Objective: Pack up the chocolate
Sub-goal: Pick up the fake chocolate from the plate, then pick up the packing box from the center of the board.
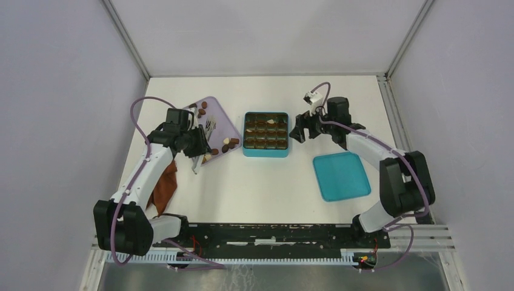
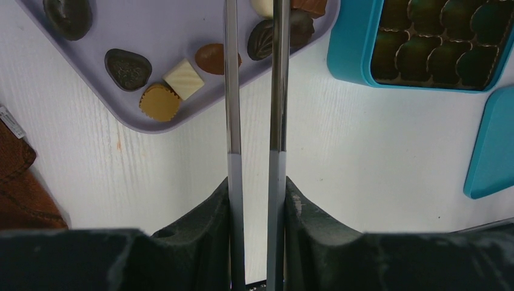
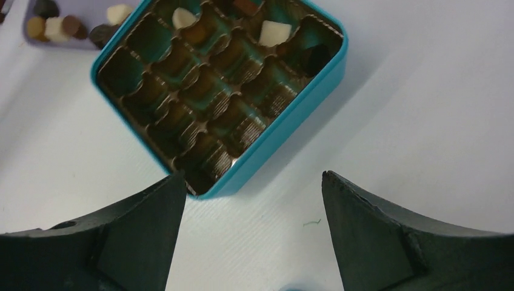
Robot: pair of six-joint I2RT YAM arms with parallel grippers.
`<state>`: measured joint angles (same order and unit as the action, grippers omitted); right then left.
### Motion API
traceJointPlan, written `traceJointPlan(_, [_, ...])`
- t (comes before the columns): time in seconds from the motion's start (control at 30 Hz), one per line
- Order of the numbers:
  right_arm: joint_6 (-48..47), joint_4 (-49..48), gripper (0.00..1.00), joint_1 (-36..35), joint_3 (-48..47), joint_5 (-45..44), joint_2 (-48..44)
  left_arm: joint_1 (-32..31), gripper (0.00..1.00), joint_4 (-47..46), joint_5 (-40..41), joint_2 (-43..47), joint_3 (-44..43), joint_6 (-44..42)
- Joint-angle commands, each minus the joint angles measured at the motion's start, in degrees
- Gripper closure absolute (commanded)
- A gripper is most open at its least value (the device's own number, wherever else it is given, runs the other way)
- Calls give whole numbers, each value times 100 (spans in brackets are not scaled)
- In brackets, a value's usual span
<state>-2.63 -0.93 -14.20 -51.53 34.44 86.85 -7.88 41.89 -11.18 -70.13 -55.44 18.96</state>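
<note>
The left gripper [image 2: 256, 185] pinches thin metal tongs [image 2: 232, 91], good for picking tiny chocolates [image 2: 182, 77] off the lilac tray [image 2: 121, 24], at nine o'clock from the teal box [image 3: 291, 118]. The right gripper [image 3: 251, 176] hangs wide open and empty at three o'clock.

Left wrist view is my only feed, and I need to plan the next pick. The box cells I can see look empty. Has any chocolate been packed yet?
Observer: Yes. The right wrist view shows a few chocolates in cells toward the far side of the teal box. The rest look empty.
Operator: Where is the right gripper?
Observer: The right gripper is open and holds nothing. It hovers beside the box, on the side away from the tray.
Operator: And the teal slab at my right edge?
Observer: That is the lid, lying flat on the table, apart from the box.
</note>
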Motion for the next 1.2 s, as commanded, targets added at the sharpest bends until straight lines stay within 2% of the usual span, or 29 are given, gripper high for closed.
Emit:
traceJointPlan(0.0, [1447, 227, 14, -411, -1043, -2212, 686, 58, 98, -580, -238, 179, 116, 216])
traceJointPlan(0.07, [1664, 460, 22, -476, -1352, -2551, 1025, 74, 98, -675, -196, 287, 177, 262])
traceJointPlan(0.27, [1975, 533, 53, -544, -1859, -2461, 1715, 88, 98, -770, -271, 392, 380, 318])
traceJointPlan(0.7, [2351, 670, 55, -750, -2409, -2608, 2437, 97, 98, -636, -223, 636, 411, 277])
traceJointPlan(0.8, [2414, 835, 67, -792, -2577, -2721, 2621, 101, 98, -636, -196, 653, 432, 260])
traceJointPlan(0.93, [2476, 868, 72, -887, -2686, -3042, 2704, 98, 98, -712, -395, 759, 470, 271])
traceJointPlan(1.03, [2516, 856, 85, -932, -2721, -3343, 2688, 90, 98, -826, -681, 917, 511, 295])
traceJointPlan(1.17, [2332, 793, 95, -972, -2762, -3683, 2615, 93, 98, -943, -1000, 1096, 546, 399])
